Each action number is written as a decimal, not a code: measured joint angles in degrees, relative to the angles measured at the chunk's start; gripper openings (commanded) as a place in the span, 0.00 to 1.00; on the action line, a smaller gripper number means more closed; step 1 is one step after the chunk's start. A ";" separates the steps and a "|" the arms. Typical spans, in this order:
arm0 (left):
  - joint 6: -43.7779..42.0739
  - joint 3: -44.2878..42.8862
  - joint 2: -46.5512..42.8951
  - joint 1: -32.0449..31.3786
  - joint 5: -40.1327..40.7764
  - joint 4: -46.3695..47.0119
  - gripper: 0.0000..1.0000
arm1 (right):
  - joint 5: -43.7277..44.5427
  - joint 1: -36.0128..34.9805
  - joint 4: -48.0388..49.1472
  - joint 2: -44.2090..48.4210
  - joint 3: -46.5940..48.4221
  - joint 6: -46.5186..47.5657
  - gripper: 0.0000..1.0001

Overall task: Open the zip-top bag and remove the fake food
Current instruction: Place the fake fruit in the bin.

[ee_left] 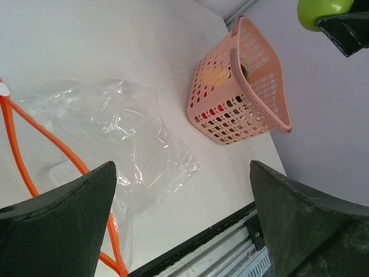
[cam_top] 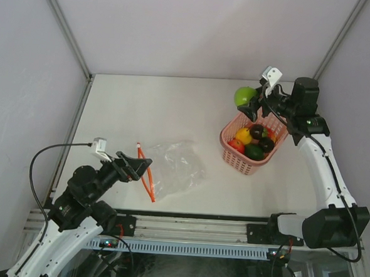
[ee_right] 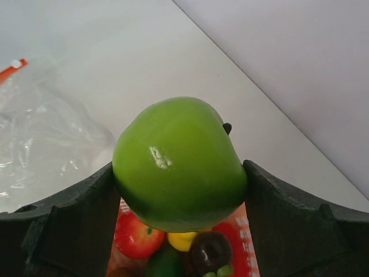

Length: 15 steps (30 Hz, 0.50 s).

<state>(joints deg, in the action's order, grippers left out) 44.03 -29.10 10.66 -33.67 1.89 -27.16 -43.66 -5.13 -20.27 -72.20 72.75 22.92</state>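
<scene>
Bag (cam_top: 177, 166) is lying flat and crumpled on the table (cam_top: 143, 104) just ahead of the left gripper (cam_top: 135, 167), whose fingers are standing spread wide with nothing between them, hovering by the zip strip (cam_top: 146, 177). Right gripper (cam_top: 253, 100) is pinching a green apple (cam_top: 243, 95) and holding it up near the far end of the basket (cam_top: 234, 157), where the other fruit (cam_top: 255, 141) is sitting in a heap. The step in hand, as I am reading it, is dropping this apple in with the rest. It is looking like the last piece, since no fruit is showing in the bag. Doing it well is calling for bringing the apple squarely over the opening and lowering it close to the heap before parting the fingers, so that it is not bouncing off the rounded pieces or tipping the basket. The overhead view is placing the apple at or beyond the far rim, leaving it unclear whether it is hanging over the basket. The right wrist view is showing red, yellow and dark pieces right beneath it. The left wrist and overhead views are showing the strip parted into two orange lines, the mouth gaping, and the plastic holding nothing.
</scene>
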 measured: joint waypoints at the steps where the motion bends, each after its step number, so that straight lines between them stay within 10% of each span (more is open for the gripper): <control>1: 0.09 0.20 -0.33 0.00 0.15 -0.11 0.99 | 0.76 0.31 0.04 -0.31 0.00 0.00 0.12; 15: 0.42 1.27 -2.56 0.00 2.45 -2.97 0.99 | 10.78 2.89 -0.61 -4.50 0.00 3.04 0.07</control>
<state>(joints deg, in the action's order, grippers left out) 44.45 -27.83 8.10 -33.67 4.34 -30.13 -32.88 -2.24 -20.88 -76.71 72.75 25.96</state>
